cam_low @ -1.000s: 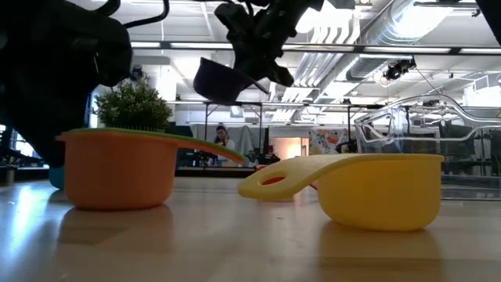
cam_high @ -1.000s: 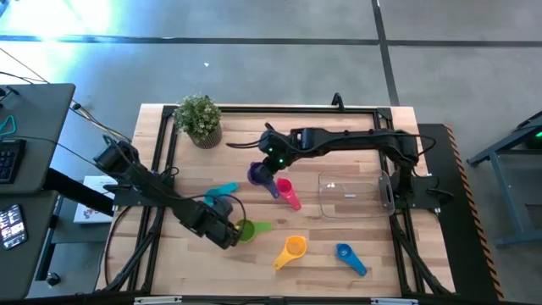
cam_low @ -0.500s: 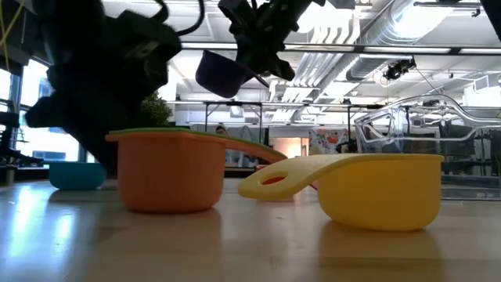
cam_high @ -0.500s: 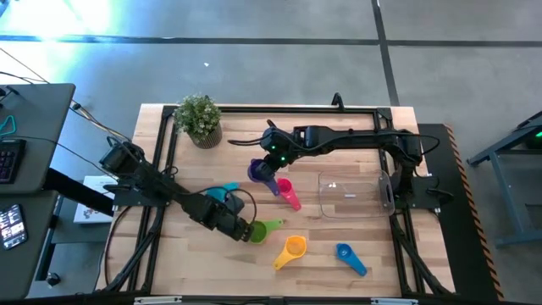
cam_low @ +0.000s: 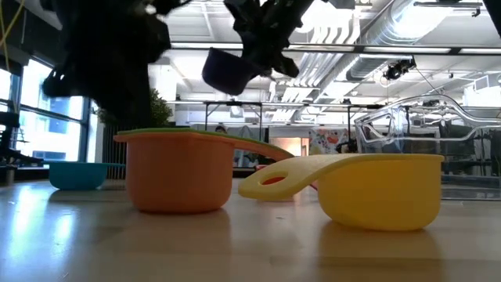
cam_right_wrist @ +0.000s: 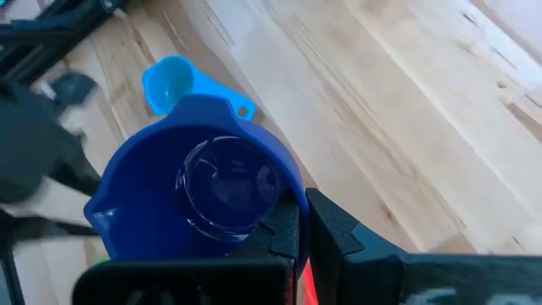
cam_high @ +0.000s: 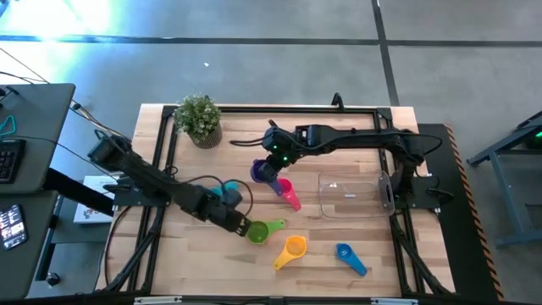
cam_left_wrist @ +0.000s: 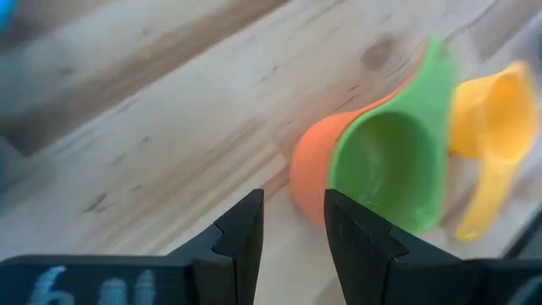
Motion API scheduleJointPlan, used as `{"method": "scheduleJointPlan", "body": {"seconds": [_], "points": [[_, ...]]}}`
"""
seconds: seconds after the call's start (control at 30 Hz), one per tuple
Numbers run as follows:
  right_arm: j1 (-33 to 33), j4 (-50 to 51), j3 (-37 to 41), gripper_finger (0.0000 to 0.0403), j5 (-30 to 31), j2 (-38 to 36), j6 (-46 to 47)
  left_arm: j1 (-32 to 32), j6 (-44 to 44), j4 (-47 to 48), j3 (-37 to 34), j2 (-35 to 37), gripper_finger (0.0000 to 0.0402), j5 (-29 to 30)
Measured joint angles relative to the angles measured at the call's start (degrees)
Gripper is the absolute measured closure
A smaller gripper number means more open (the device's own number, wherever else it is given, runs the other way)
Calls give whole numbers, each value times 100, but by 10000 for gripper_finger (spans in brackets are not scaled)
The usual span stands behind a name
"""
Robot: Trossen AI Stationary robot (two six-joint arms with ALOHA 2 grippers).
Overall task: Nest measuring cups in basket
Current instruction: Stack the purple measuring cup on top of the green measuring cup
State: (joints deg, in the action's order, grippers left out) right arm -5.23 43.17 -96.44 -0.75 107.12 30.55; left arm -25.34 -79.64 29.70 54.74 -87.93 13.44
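Note:
A green measuring cup (cam_high: 258, 230) sits nested in a salmon-pink cup (cam_left_wrist: 309, 174), which stands on its base on the table (cam_low: 178, 176). My left gripper (cam_left_wrist: 292, 203) is open by a narrow gap, just left of this pair (cam_high: 243, 226), with nothing between its fingers. My right gripper (cam_high: 269, 161) is shut on a purple cup (cam_high: 262, 172) held in the air left of the clear basket (cam_high: 356, 196). The teal (cam_high: 224, 191), magenta (cam_high: 288, 193), yellow (cam_high: 293, 249) and blue (cam_high: 349, 257) cups lie loose on the table. My left gripper has one fingertip near the salmon-pink cup; I cannot tell whether it touches the cup's outer wall. My right gripper holds the purple cup at its rim (cam_right_wrist: 275, 199), opposite the spout; the fingers hide the exact spot. They slant down from the far right. The cup hangs clear of the table, tilted (cam_low: 227, 69).
A potted plant (cam_high: 201, 119) stands at the far left corner. The basket (cam_low: 423, 129) is at the right. The magenta cup lies just under the raised purple one. There is bare wood along the near edge left of the yellow cup.
My left gripper has moved toward the table's right edge and risen, its arm lifting. The green cup nested in the salmon-pink one has slid along the table to the right, staying upright.

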Motion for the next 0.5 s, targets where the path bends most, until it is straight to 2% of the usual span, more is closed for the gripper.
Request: {"method": "scheduleJointPlan", "body": {"seconds": [0.2, 0.5], "points": [[68, 265, -425, 402, 23, -74, -552, 21, 165, 330, -2, 913, 287, 472], [467, 253, -1105, 402, 13, -73, -1499, 140, 632, 272, 0, 2545, 287, 1365]]}}
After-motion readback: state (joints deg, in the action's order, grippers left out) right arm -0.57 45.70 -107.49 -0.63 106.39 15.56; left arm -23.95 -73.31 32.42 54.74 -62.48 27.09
